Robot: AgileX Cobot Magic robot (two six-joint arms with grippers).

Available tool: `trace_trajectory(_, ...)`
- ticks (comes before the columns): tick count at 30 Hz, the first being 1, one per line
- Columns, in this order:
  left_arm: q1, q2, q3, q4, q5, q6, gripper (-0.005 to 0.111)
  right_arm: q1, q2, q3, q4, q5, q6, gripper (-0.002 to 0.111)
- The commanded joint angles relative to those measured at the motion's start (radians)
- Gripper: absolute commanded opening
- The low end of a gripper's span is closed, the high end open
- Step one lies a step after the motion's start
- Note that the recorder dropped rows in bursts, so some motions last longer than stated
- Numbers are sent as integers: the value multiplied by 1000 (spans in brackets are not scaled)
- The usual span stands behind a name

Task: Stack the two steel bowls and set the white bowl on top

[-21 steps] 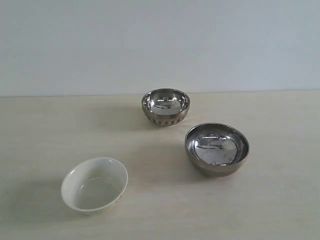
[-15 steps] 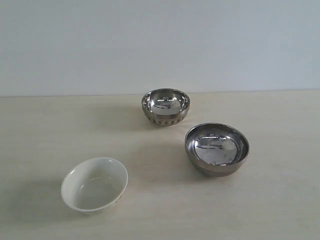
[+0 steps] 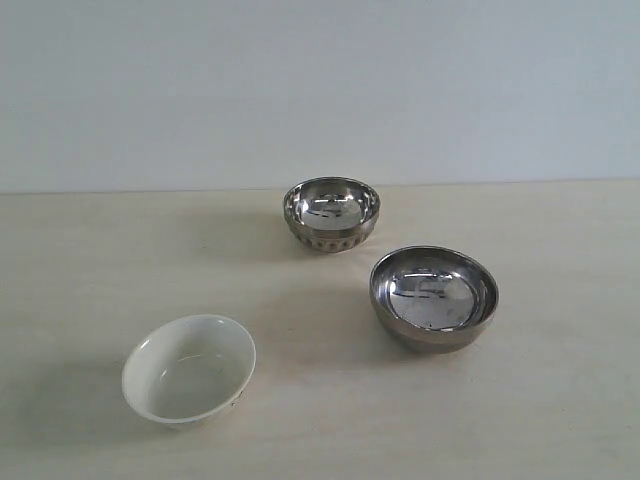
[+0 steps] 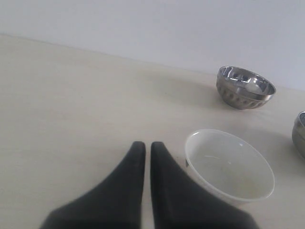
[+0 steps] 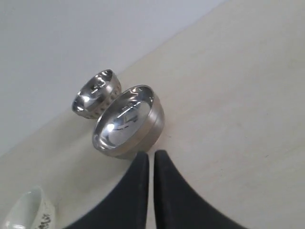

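While none of the bowls is stacked yet, we find all three standing open side up and apart on the pale, faintly grained surface (image 3: 90,260). At the back sits the smaller steel bowl (image 3: 331,214), mirror-bright, with a ribbed band round its lower wall. Nearer and to the right stands the larger steel bowl (image 3: 434,298), smooth-sided and rounded, its polished inside throwing blurred reflections. Front left is the white bowl (image 3: 189,369), glossy ceramic, plain inside, with small dark marks on its outer wall. We see the left jaws, black, smooth and tapering to blunt tips, pressed together with only a thin slit between them, gripping nothing, high over the table and well short of the white bowl. The right jaws, the same in shape, are likewise pressed together and empty, their tips also raised well clear of the larger steel bowl.
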Motion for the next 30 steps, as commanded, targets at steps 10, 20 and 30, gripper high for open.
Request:
trace_trajectory(10, 2, -3, 3, 1, -4, -9, 4, 3, -5, -1, 67, -250, 118, 0)
trace_trajectory(20, 2, -3, 3, 1, -4, -9, 4, 3, 55, -259, 14, -443, 12, 0)
trace_trajectory(30, 2, -3, 3, 1, -4, -9, 4, 3, 803, -759, 12, -132, -263, 2)
